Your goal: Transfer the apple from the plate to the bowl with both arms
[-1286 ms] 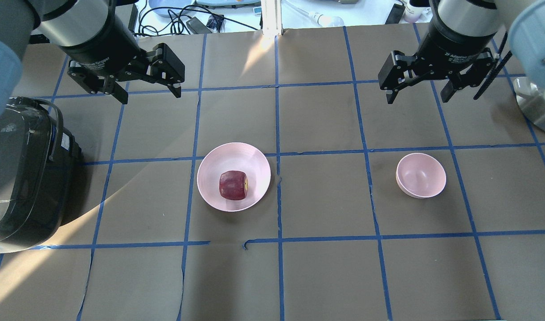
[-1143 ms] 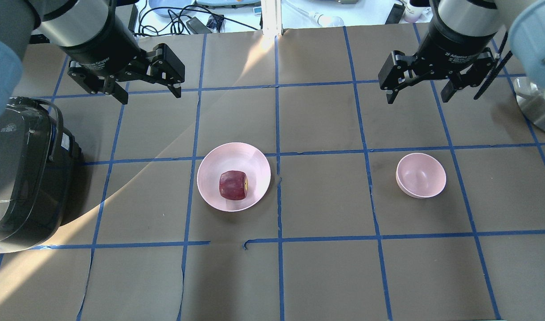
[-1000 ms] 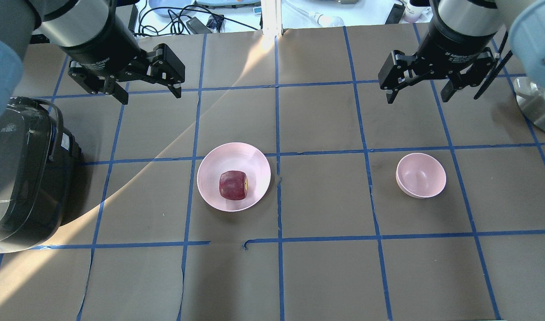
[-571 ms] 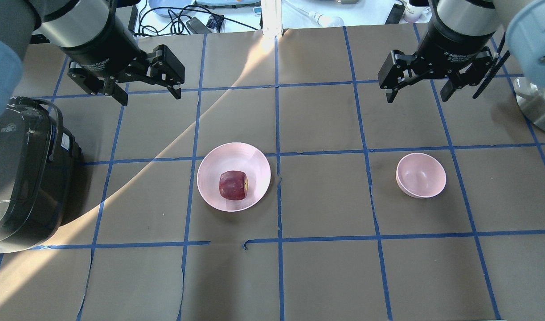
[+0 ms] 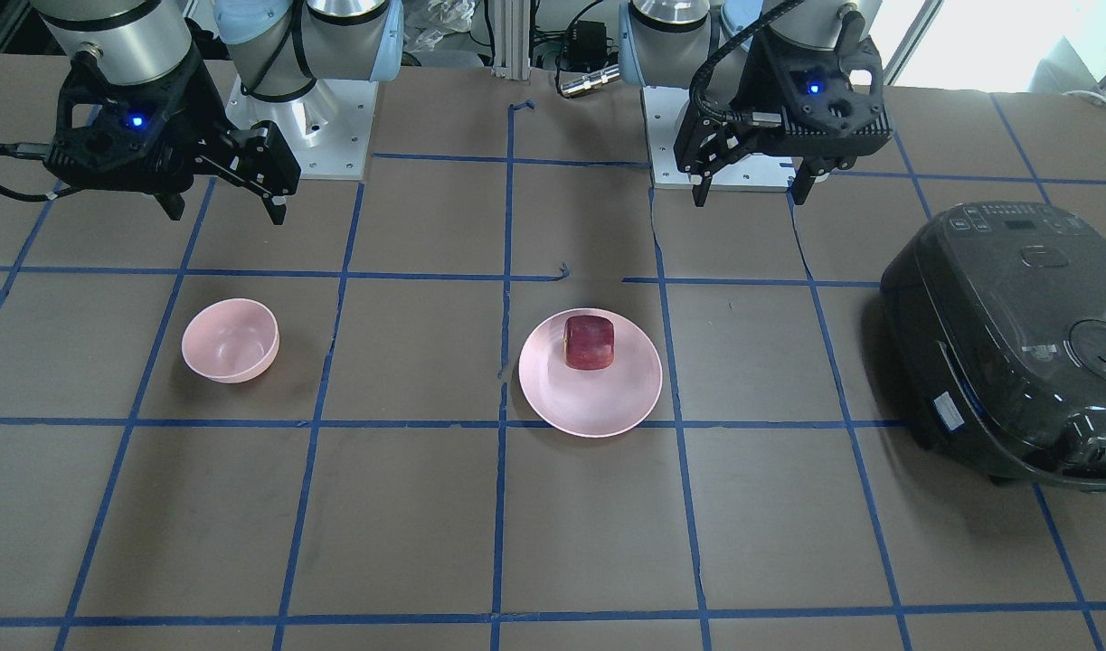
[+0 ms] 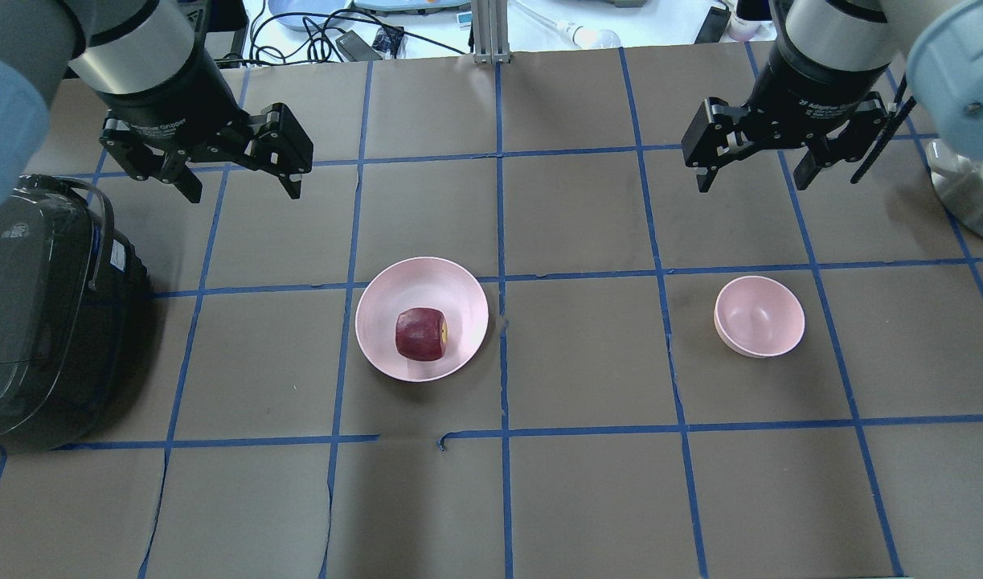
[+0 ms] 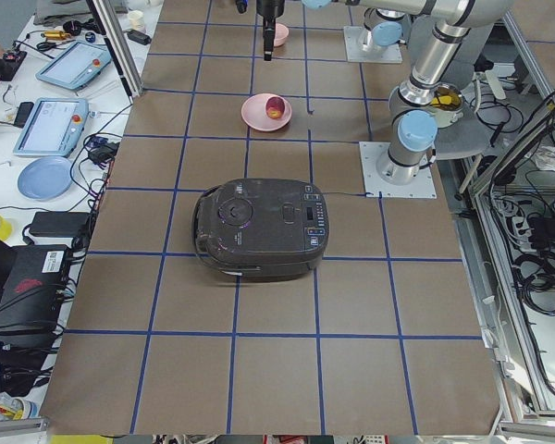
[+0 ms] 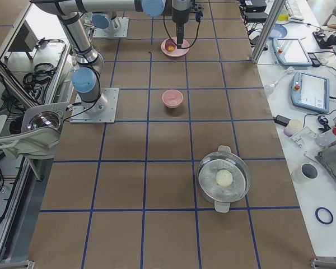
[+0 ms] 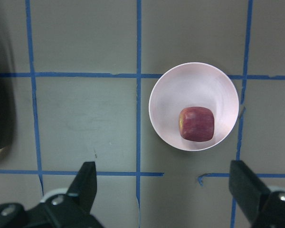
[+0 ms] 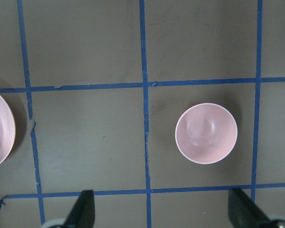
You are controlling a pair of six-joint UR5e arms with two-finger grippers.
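The dark red apple (image 6: 419, 334) (image 5: 590, 342) (image 9: 196, 124) lies on the pale pink plate (image 6: 378, 330) (image 5: 598, 402) (image 9: 199, 80) near the table's middle. The small pink bowl (image 6: 759, 315) (image 5: 231, 341) (image 10: 206, 133) stands empty to the right of it in the overhead view. My left gripper (image 6: 243, 178) (image 5: 750, 192) is open and empty, high over the table, behind and left of the plate. My right gripper (image 6: 755, 169) (image 5: 221, 210) is open and empty, high behind the bowl.
A black rice cooker (image 6: 41, 314) (image 5: 1014, 334) stands at the table's left side. A steel pot (image 8: 224, 179) with a white ball in it stands at the far right. Blue tape lines grid the brown table. Cables and devices lie beyond the far edge.
My left gripper has shifted a little to the left and away from the plate. The sunlight patch on the table has gone. The right gripper has barely moved.
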